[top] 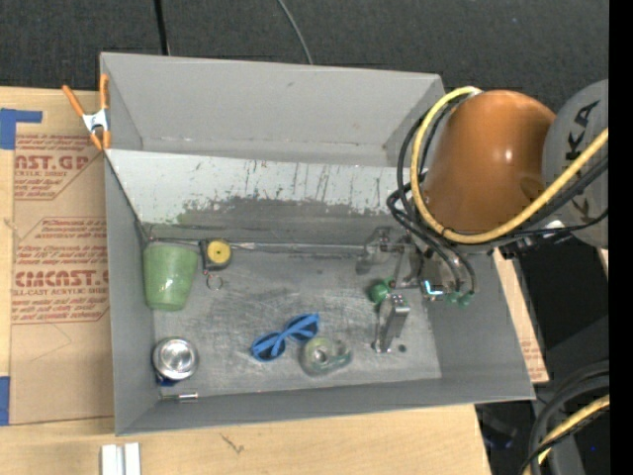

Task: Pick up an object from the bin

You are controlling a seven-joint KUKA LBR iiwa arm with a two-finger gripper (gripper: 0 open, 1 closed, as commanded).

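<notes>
No thing shows between my jaws, which hang low over the floor of the grey metal bin, right of centre in the frame. I cannot tell how wide they stand. The nearest loose thing is a clear, greenish, round plastic piece, near their lower left but apart. A pair of blue plastic sunglasses lies just beside it, further left. A pale green translucent cup, a small yellow disc and a silver can sit well apart at the left. My worry is that closing here may catch only bare metal. Sweeping left could also shove the clear piece into the sunglasses.
</notes>
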